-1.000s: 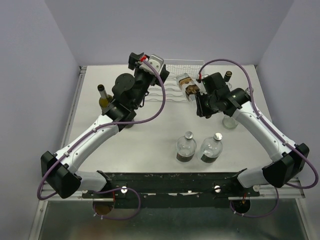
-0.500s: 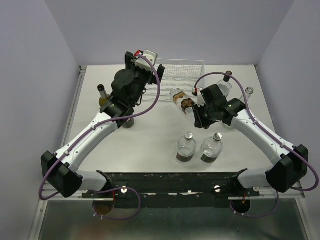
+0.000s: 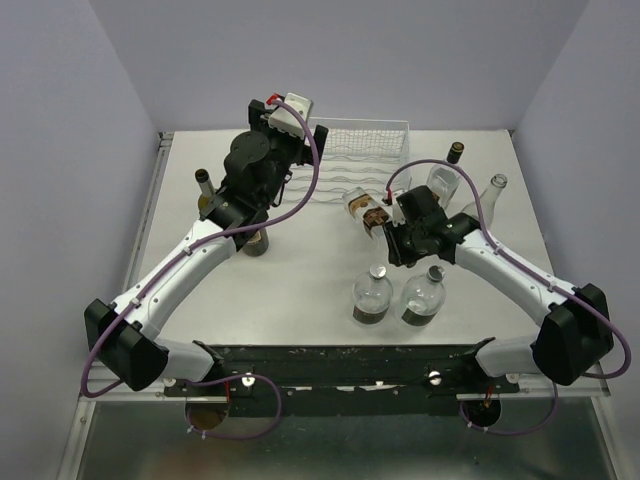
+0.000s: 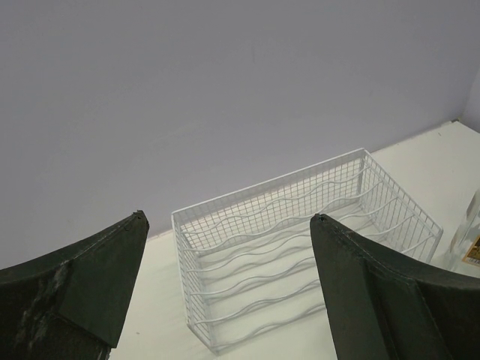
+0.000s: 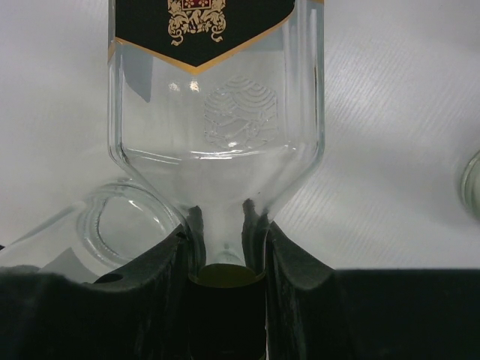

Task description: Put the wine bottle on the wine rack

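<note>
Wine bottle (image 3: 365,210) lies sideways just in front of the wine rack (image 3: 372,135), its neck pinched in your right gripper (image 3: 388,228). With a neck-only hold, the body may swing or slip. Left gripper (image 3: 287,112) gapes wide over the rack's left end, crowding your approach. Two round flasks (image 3: 372,292) stand near your right forearm; a low swing could topple them.

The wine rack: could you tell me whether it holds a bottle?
Empty: the wine rack shows only bare wavy shelves; the right claw grips the clear bottle outside it.
</note>
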You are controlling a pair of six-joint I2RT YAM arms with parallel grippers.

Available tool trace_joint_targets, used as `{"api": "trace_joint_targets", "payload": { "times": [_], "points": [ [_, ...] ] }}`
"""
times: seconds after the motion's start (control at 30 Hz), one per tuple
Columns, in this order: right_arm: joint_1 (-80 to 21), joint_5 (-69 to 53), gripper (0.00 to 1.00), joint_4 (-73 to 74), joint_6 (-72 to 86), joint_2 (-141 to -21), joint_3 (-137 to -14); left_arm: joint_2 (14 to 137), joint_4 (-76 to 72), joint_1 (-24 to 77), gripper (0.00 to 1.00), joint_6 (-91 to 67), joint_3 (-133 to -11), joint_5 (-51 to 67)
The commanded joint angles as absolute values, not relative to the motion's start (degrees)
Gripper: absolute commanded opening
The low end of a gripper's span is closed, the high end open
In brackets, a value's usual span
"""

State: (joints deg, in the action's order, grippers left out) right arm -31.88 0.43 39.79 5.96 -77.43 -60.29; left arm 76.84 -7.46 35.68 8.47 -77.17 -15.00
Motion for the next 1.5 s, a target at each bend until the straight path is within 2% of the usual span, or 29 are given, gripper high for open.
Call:
{"api": "trace_joint_targets", "payload": {
  "times": [0.0,0.6,0.97,1.47],
  "points": [
    [-31.9,4.6,0.00,25.1,6.9,-76.6,-58.6,76.9,-6.5,35.3,0.99,7.3,-78.7,-15.0],
    [-28.2,15.1,0.01,7.6,11.0,-80.6,-50.0,77.8,-4.7,35.1,0.99,7.4,-80.0,-14.9],
    [-25.3,13.5,0.00,-9.8,12.5,-88.2,-50.2,80.2,-1.1,35.0,0.99,7.2,-83.2,-13.6],
    [-23.6,10.7,0.00,-17.0,10.7,-92.4,-53.6,80.7,-0.1,34.9,0.99,7.6,-83.8,-14.4]
  ]
}}
